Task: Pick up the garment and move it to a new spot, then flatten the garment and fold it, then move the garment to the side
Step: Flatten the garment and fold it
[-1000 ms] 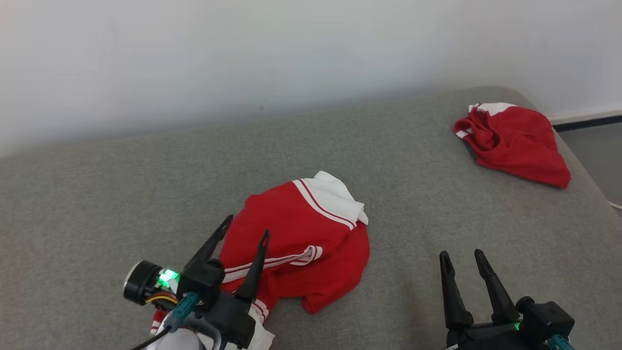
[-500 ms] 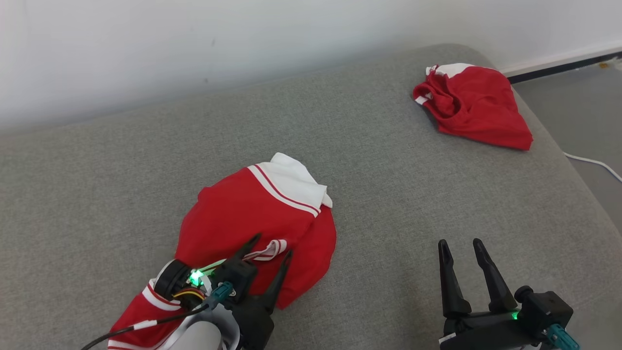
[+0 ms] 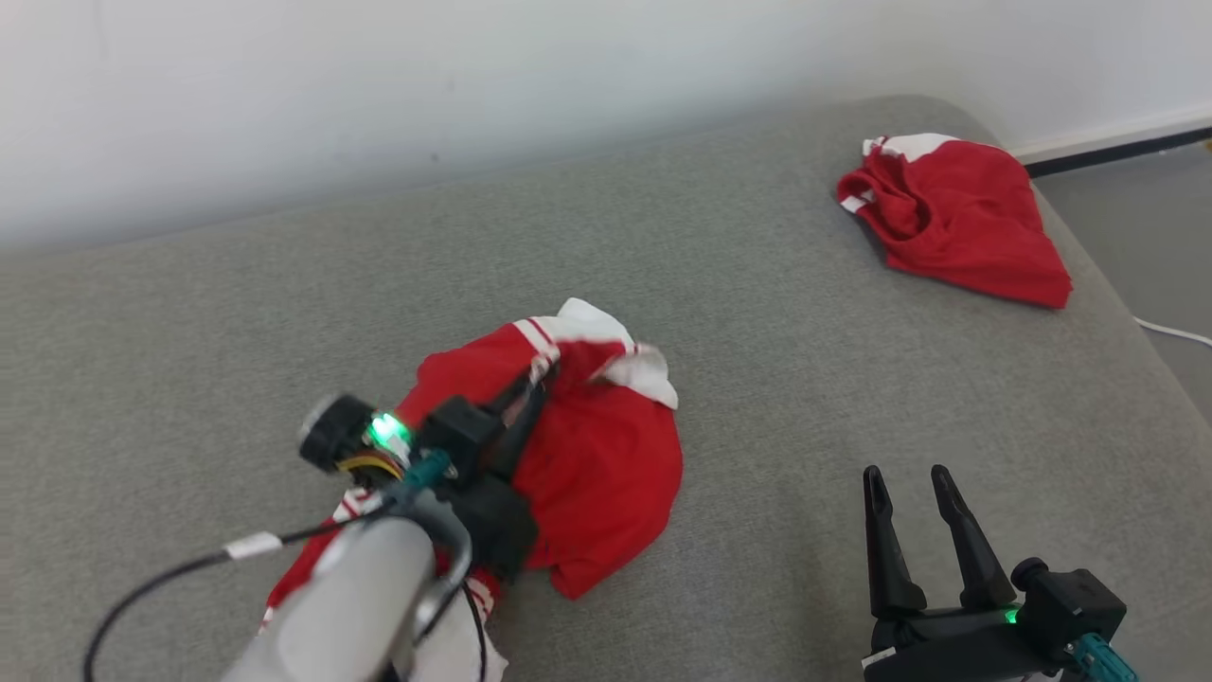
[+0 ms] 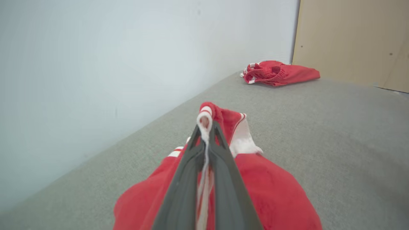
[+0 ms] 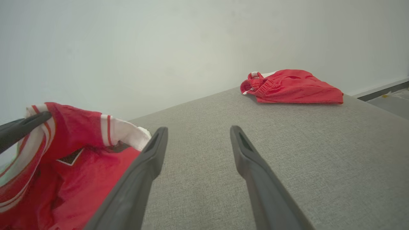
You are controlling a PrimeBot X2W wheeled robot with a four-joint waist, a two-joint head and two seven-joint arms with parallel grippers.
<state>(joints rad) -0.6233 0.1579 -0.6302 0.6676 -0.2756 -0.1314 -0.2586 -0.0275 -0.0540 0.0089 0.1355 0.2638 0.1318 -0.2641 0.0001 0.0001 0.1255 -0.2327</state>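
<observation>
The garment (image 3: 606, 464) is a crumpled red top with white collar and white stripes, lying mid-surface on the grey cushion (image 3: 757, 313). My left gripper (image 3: 538, 379) is shut on a white-striped fold of it and holds that fold raised above the heap. In the left wrist view the two fingers meet at the tips (image 4: 206, 123) with white trim pinched between them and red cloth (image 4: 274, 191) hanging below. The right wrist view shows the lifted cloth (image 5: 73, 131) at its left. My right gripper (image 3: 902, 474) (image 5: 198, 131) stands open at the lower right, apart from the cloth.
A second red garment (image 3: 956, 223) (image 4: 278, 72) (image 5: 290, 86) lies bunched at the cushion's far right corner. A white wall runs behind. Floor (image 3: 1146, 218) with a white cable (image 3: 1174, 332) lies past the right edge. A tan panel (image 4: 351, 41) stands beyond the far corner.
The left gripper, open over the garment before, has shut on a striped fold and pulled it up. The head camera shifted. The right gripper stayed open and still.
</observation>
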